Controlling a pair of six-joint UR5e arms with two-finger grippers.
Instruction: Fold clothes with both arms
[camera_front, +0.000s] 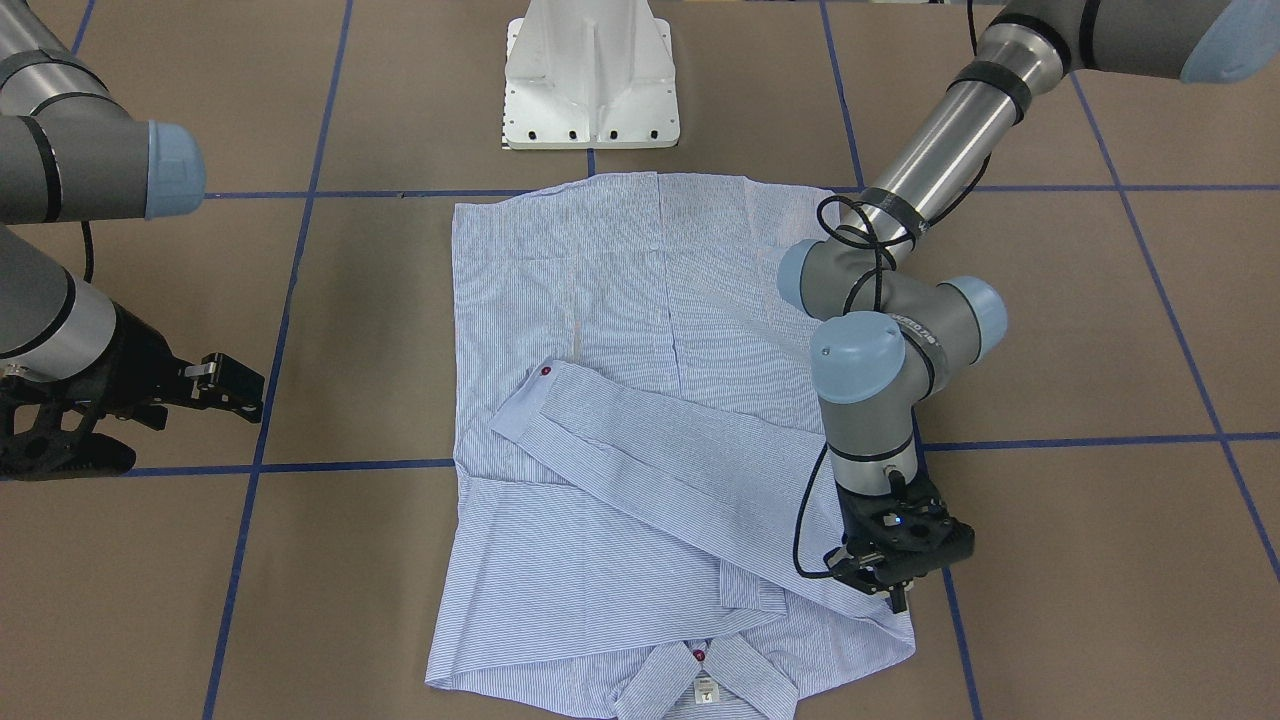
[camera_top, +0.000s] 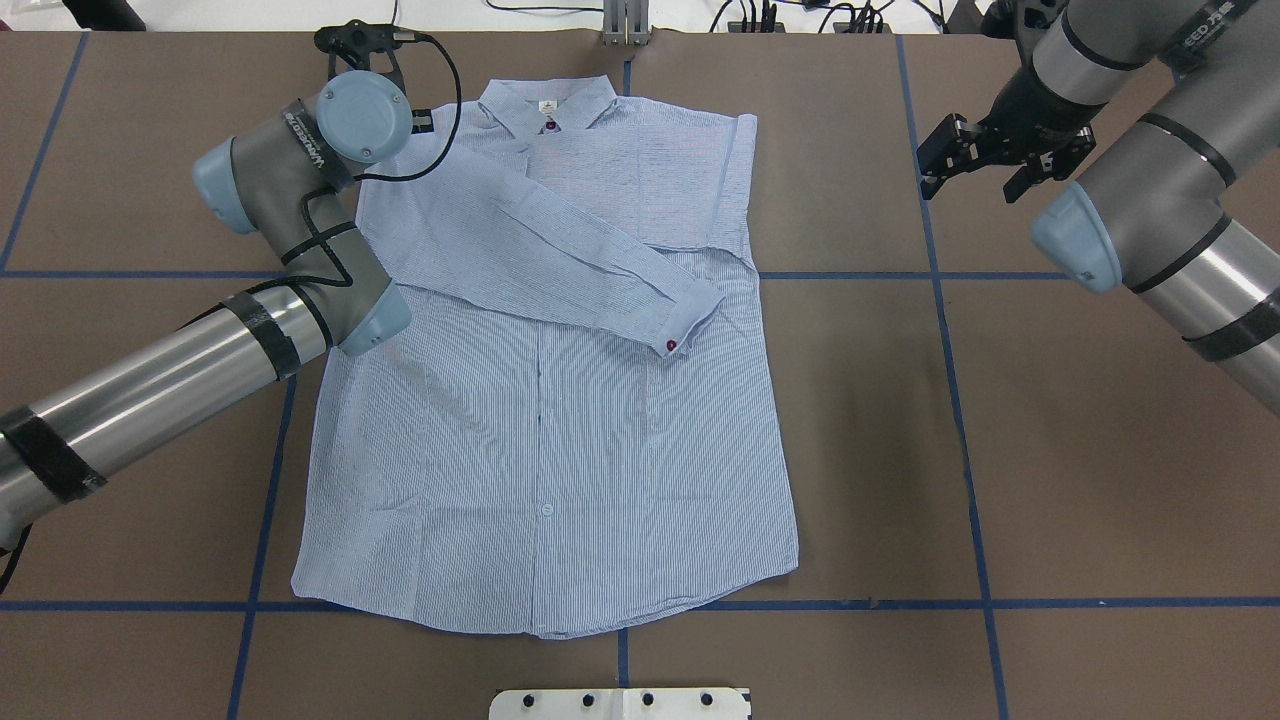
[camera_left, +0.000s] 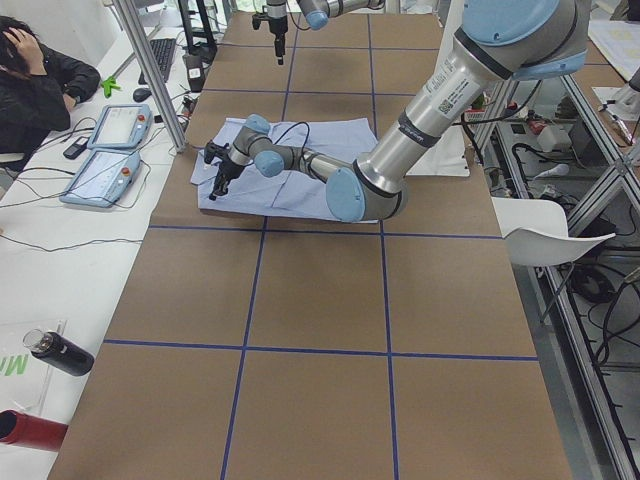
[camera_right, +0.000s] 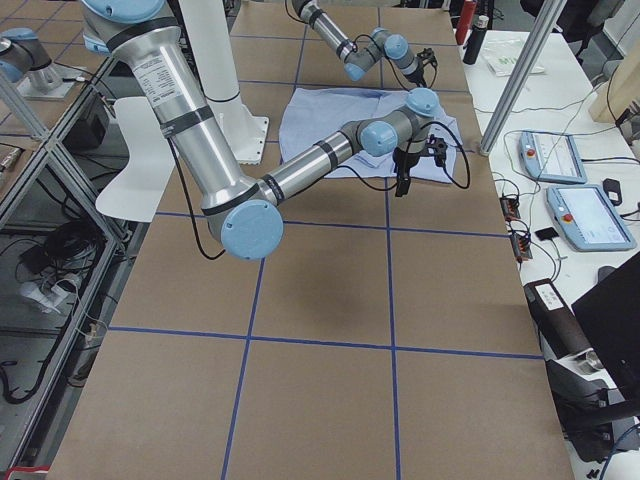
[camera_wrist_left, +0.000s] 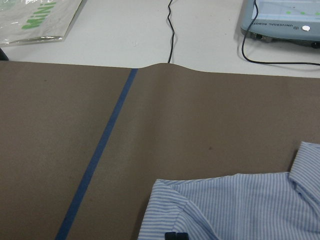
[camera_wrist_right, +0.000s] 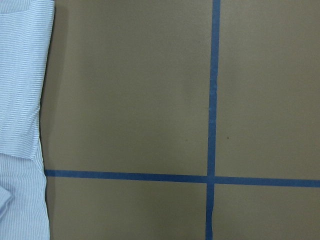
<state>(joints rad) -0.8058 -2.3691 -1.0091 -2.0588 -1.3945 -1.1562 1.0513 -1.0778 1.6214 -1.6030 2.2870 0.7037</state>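
The clothes are one light blue striped shirt (camera_top: 540, 450) lying flat and buttoned on the brown table, collar (camera_front: 705, 680) at the far side from the robot. One sleeve (camera_front: 660, 450) is folded diagonally across the chest, its cuff showing a dark red button. My left gripper (camera_front: 890, 590) is low over the shirt's shoulder beside the collar. In the left wrist view its fingertips (camera_wrist_left: 176, 235) sit together over the striped cloth, shut. My right gripper (camera_top: 970, 180) hovers open above bare table off the shirt's other side, holding nothing.
The white pedestal base (camera_front: 590, 80) stands at the robot's edge of the table. Blue tape lines (camera_wrist_right: 212, 120) grid the brown surface. In the exterior left view a seated person (camera_left: 30, 90), teach pendants (camera_left: 110, 150) and bottles (camera_left: 60, 355) line a side table.
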